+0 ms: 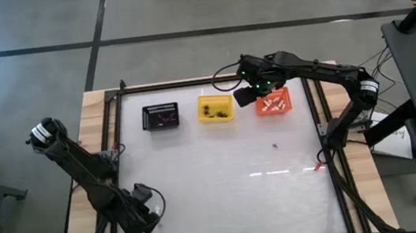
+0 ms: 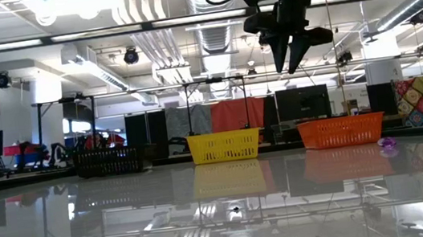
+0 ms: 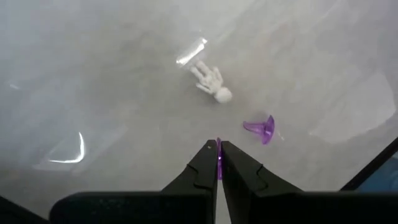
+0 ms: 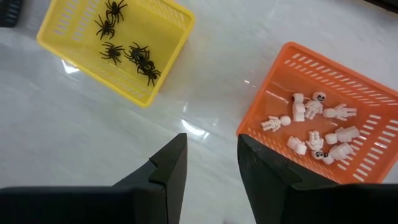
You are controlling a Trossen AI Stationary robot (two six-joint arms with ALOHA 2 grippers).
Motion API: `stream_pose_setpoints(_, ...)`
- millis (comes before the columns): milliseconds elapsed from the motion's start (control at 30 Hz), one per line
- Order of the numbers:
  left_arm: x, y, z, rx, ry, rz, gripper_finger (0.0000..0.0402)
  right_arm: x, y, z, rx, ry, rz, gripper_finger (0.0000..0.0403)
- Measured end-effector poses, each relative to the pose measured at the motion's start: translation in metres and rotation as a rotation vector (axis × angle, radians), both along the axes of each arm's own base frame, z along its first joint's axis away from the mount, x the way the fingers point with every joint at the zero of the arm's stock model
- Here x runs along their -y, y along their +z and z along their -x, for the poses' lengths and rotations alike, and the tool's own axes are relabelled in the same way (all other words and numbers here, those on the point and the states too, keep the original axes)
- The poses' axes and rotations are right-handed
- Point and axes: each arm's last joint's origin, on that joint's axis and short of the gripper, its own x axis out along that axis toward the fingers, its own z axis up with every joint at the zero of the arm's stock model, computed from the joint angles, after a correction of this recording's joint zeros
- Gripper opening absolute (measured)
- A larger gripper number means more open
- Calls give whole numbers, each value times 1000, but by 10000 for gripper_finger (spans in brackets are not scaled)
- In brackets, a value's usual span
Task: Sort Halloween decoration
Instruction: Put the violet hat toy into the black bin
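Spiders [image 4: 127,51] are sorted into the yellow basket [image 4: 166,38], white skeletons [image 4: 317,127] into the orange basket [image 4: 273,81]. Right gripper [image 4: 210,167] is held partly open, empty, between them; left gripper [image 3: 219,163] is clamped on a purple trinket [image 3: 219,165]. A loose skeleton [image 3: 212,83] and purple hat [image 3: 262,129] remain unsorted.

no readable text, labels or signs

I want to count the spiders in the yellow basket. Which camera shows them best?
The right wrist view: the black spiders show singly in the yellow basket. The high view shows only dark specks, the low view only the basket's wall, the left wrist view nothing.
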Motion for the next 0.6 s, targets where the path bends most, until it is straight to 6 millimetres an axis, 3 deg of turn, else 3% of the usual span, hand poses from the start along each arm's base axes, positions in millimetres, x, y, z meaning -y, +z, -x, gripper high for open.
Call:
stream_pose_setpoints(300,-33,19,-1,24,20,-64,0,-2,0,-1,-4,5,6,127)
stream_pose_setpoints(600,-86,39,-19,115,82,-127,0,-2,0,-1,-17,81,27,132)
